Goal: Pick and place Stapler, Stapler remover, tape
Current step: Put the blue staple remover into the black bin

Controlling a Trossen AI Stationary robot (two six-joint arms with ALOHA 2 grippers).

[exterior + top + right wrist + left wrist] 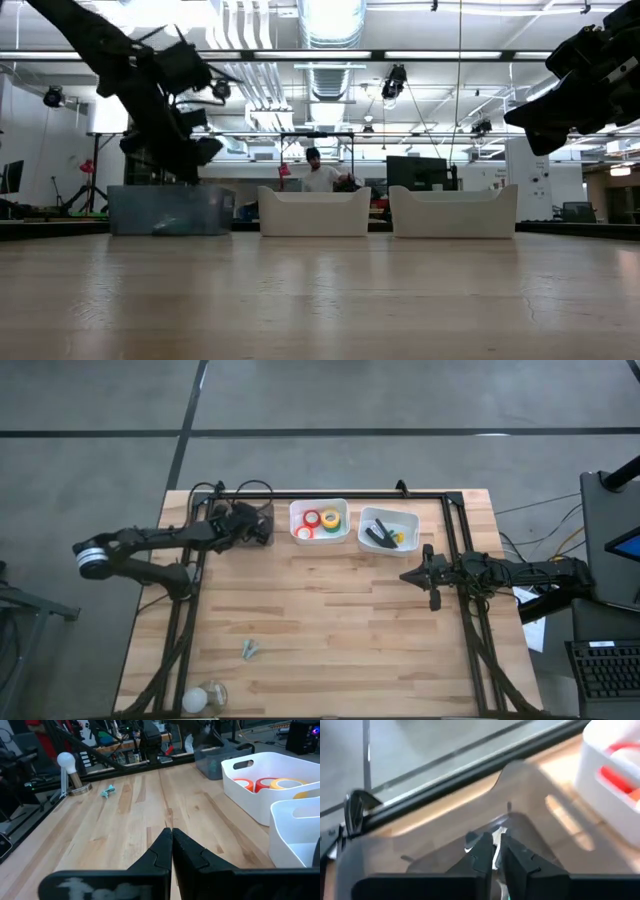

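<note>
My left gripper (260, 526) (495, 842) hangs over a clear grey bin (252, 510) (535, 790) at the table's far left. It is nearly shut, with a small pale silvery thing, apparently the stapler remover (496, 834), between its tips. Red, green and yellow tape rolls (320, 520) (263, 784) lie in the left white bin (320, 503). The black stapler (378, 535) lies in the right white bin (388, 513). My right gripper (406, 575) (171, 832) is shut on nothing, held above the table near that bin. My left gripper pinches the small silvery thing between its two fingertips (482, 845), coming from above over the clear bin. The fingers hide most of it, so the part held cannot be told. It is lifted clear of the bin floor.
A small teal object (250, 650) (107, 791) lies on the bare wood toward the near left. A bulb on a round base (200, 700) (67, 762) stands at the near left corner. A black frame (460, 530) runs along the table's sides. A person stands far behind.
</note>
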